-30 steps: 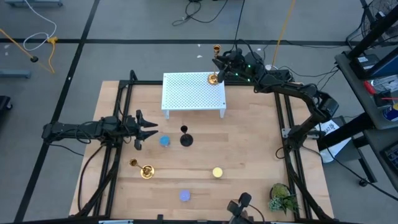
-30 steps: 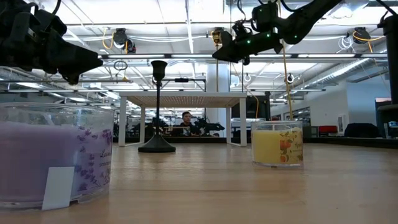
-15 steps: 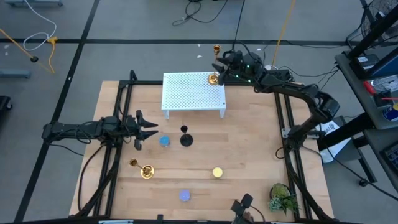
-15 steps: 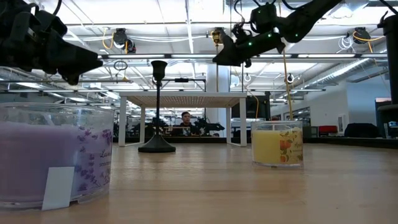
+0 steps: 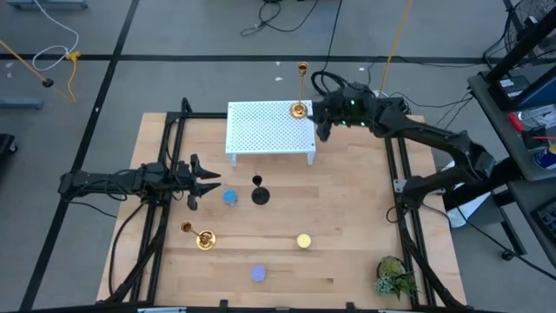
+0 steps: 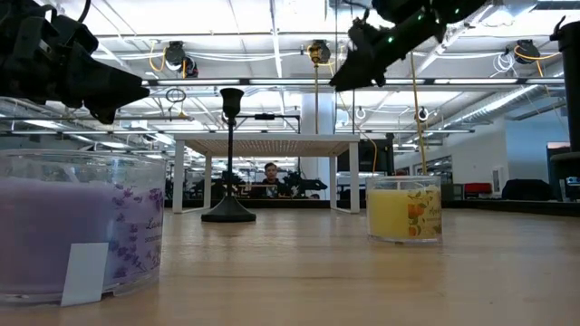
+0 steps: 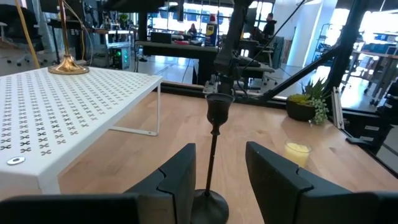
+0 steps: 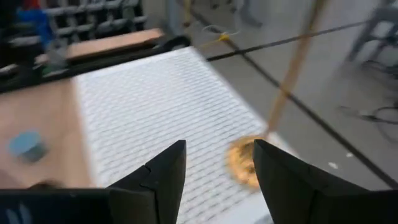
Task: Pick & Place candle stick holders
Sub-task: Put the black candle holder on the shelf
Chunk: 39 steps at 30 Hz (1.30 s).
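Observation:
A gold candlestick [image 5: 300,96] stands upright with its round base [image 8: 244,160] on the far right corner of the white perforated shelf [image 5: 265,130]. My right gripper [image 5: 319,124] is open and empty just right of it, also in its wrist view [image 8: 214,149]. My left gripper [image 5: 204,181] is open and empty at the left, its fingers pointing at the black candlestick [image 7: 213,143], which stands on the table [image 5: 259,193]. A second gold candlestick [image 5: 201,237], a blue cup [image 5: 230,197], a yellow cup [image 5: 304,241] and a purple cup [image 5: 258,274] stand on the table.
A green plant sprig [image 5: 395,276] sits at the near right corner. Black frame rails [image 5: 174,148] run along the table's left and right sides. In the low view the purple cup [image 6: 72,226] and the yellow cup [image 6: 404,208] stand close to the camera.
My right gripper has drawn back from the gold candlestick on the shelf, going toward the table's right and near side. The candlestick stays upright on the shelf's far right corner.

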Available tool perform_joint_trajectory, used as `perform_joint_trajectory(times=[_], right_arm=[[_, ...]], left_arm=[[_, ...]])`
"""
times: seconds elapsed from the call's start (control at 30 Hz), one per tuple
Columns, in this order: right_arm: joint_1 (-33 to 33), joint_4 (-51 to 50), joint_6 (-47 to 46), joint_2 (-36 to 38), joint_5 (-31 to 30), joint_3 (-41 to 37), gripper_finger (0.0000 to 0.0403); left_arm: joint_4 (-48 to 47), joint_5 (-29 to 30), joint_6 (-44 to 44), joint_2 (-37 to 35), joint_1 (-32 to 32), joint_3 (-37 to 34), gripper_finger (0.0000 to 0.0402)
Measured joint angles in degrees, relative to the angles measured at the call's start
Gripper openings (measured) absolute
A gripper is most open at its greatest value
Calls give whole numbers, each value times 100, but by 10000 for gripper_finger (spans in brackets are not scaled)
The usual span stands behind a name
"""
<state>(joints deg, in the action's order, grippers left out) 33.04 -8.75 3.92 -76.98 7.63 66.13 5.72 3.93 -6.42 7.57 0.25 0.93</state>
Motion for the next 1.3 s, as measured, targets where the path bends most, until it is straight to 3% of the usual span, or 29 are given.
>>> perform_joint_trajectory(times=[0.17, 0.33, 0.43, 0.53, 0.7, 0.8, 1.07, 1.3], right_arm=[[-879, -438, -20, 153, 12, -53, 185], [-1893, 310, -22, 151, 12, -714, 185], [-2379, 1545, -181, 92, 8, -1434, 185], [-2742, 3519, -550, -141, -4, -2280, 185], [-3172, 6541, -1069, -1144, -336, -3176, 185], [-3408, 7192, -1079, -1836, -790, -3106, 185], [-3600, 7129, -1081, -3233, -1668, -1984, 185], [-3419, 6762, -1825, -3948, -1666, -1314, 185]], left_arm=[[0, -1, 0, 0, 0, 0, 147], [2, -1, -1, 0, 0, 0, 147], [2, -1, -2, 0, 0, 0, 147], [4, -1, 8, 0, 0, 0, 147], [20, 4, 11, 0, 2, 0, 147], [48, 12, 5, -1, 2, 0, 147], [52, 49, -8, 0, 2, 0, 147], [39, 51, -32, -2, 2, -2, 147]])
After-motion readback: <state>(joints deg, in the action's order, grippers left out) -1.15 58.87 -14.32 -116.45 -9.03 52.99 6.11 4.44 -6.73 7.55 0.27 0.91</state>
